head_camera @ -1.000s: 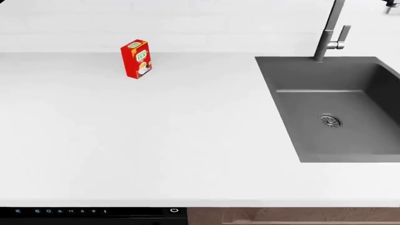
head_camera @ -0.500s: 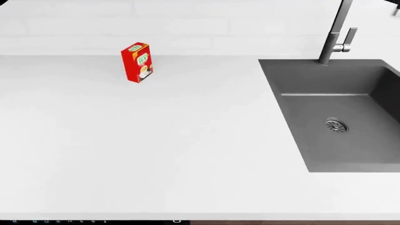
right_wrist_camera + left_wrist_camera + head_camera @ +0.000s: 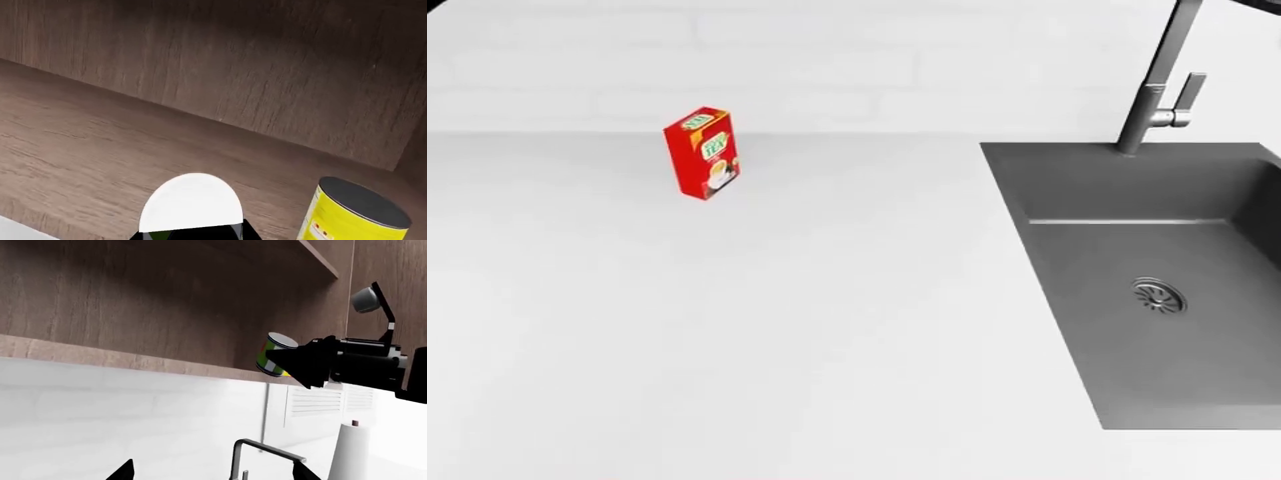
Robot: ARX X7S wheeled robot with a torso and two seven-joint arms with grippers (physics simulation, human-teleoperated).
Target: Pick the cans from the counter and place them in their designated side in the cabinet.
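The right gripper (image 3: 288, 361) was clenched on the green can (image 3: 275, 355), holding it at the front edge of the wooden cabinet (image 3: 133, 305). From the right wrist, that can's pale end (image 3: 192, 202) showed between the jaws above the cabinet shelf (image 3: 93, 145), and the yellow can (image 3: 353, 212) already stood upright on the shelf just beside it. The left gripper (image 3: 210, 475) showed only two dark tips (cannot tell whether it gripped anything). On the white counter (image 3: 761, 330) stood a red tea box (image 3: 702, 152), well apart from the sink (image 3: 1154, 280) and tap (image 3: 1164, 85)
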